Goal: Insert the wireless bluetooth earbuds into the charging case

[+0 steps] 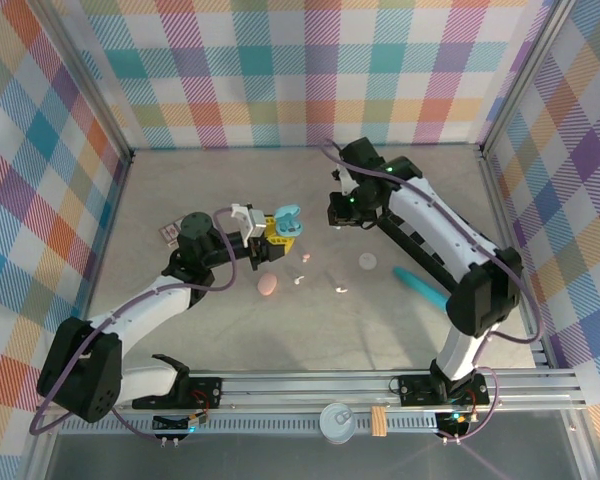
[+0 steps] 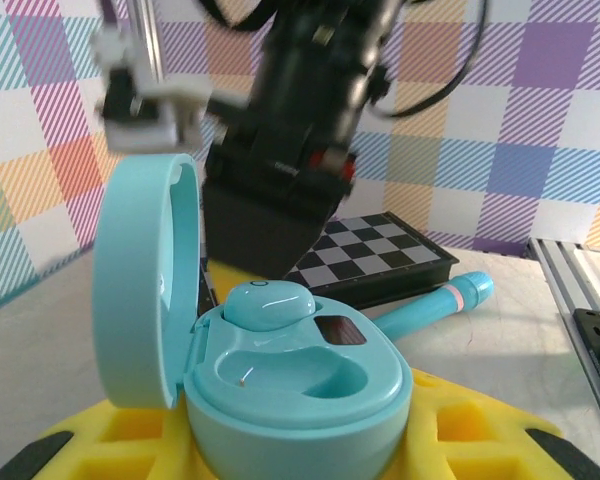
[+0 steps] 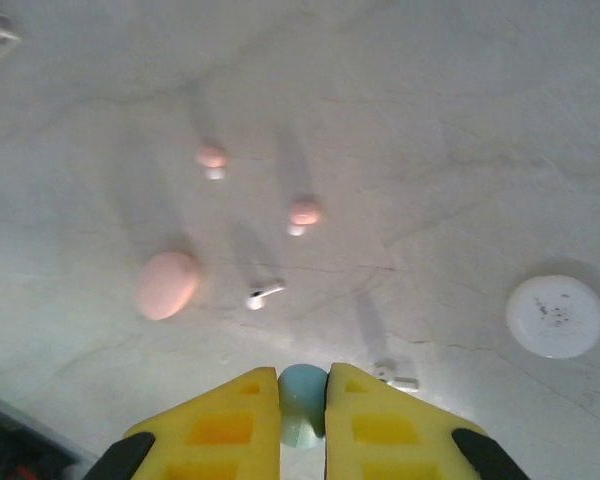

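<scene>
My left gripper (image 1: pixel 277 233) is shut on the open teal charging case (image 2: pixel 298 395), gripped between yellow pads (image 2: pixel 485 440). The case's lid (image 2: pixel 145 280) stands upright on the left. One teal earbud (image 2: pixel 268 303) sits in the far slot; the near slot (image 2: pixel 305 372) holds nothing. My right gripper (image 3: pixel 303 392) is shut on a second teal earbud (image 3: pixel 303 398) above the table, and in the top view it (image 1: pixel 338 214) hangs just right of the case (image 1: pixel 287 220). Two pink earbuds (image 3: pixel 211 157) (image 3: pixel 304 212) and white earbuds (image 3: pixel 264 294) (image 3: pixel 396 376) lie loose below.
A pink closed case (image 3: pixel 166 284) and a round white case (image 3: pixel 555 315) lie on the table. A long teal tube (image 1: pixel 420 285) rests at the right, near a small chequered board (image 2: pixel 370 255). The right arm's dark body (image 2: pixel 290 150) looms just behind the case.
</scene>
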{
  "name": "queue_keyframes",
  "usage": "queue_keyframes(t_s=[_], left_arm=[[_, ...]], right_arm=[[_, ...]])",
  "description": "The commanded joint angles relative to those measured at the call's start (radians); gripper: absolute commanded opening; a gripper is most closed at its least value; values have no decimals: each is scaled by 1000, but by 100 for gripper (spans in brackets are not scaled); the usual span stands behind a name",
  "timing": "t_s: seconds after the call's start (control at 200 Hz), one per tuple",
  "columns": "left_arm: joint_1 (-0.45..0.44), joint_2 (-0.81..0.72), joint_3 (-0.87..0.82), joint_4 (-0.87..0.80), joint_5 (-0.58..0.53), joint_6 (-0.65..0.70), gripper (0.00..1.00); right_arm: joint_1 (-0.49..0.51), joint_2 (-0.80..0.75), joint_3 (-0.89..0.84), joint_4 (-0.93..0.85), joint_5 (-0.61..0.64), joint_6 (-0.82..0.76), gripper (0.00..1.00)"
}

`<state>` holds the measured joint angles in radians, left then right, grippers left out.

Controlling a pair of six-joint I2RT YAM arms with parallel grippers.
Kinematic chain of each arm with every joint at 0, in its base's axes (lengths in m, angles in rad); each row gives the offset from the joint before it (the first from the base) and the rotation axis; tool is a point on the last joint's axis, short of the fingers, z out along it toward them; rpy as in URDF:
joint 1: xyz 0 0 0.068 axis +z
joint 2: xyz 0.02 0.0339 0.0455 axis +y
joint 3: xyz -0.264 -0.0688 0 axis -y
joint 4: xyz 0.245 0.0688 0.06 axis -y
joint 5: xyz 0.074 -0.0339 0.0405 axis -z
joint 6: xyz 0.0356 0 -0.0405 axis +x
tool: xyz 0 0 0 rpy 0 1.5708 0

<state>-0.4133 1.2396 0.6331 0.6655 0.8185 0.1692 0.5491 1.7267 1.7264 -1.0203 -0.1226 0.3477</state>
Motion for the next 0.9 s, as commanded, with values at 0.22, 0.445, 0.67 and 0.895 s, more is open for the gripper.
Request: queue_keyframes(t_s=[0.22, 0.445, 0.67, 0.895], left_arm=[[8, 53, 58, 145, -18, -32, 30], [8, 73, 74, 152, -17, -33, 30], [4, 71, 61, 176, -21, -50, 30], [4, 54, 51, 207, -25, -80, 30]], right_arm=[[26, -119, 91, 102, -310, 23, 11], [89, -126, 117, 182, -407, 43, 11], [141, -45, 212, 177, -410, 39, 10], [146, -14, 226, 164, -377, 27, 10]])
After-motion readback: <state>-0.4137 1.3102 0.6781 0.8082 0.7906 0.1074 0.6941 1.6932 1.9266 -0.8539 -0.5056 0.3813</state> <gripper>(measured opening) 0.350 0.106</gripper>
